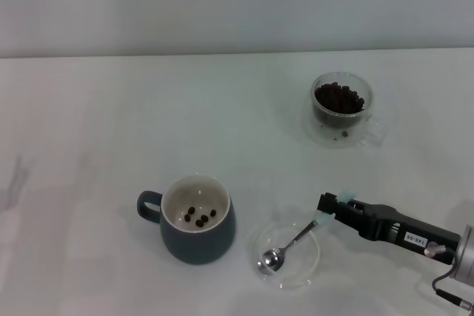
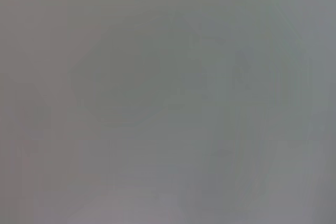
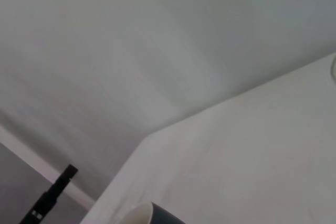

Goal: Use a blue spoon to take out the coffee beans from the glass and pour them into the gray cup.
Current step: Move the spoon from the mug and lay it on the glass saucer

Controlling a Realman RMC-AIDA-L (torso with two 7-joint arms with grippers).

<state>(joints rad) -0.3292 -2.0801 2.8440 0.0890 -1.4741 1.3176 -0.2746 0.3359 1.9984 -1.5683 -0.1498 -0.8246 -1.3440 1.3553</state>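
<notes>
Beside the dark slate-gray mug [image 1: 197, 219], the right gripper [image 1: 326, 216] seems clamped on the pale-blue-handled metal spoon [image 1: 289, 246], bowl resting in a shallow clear dish [image 1: 305, 270]; lift level before heading for the far clear glass of dark coffee beans [image 1: 339, 98].

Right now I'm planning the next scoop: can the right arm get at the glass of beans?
Probably yes. The right gripper is at the blue spoon handle over the clear dish, and the white table between it and the glass is bare; the gray cup sits aside.
</notes>
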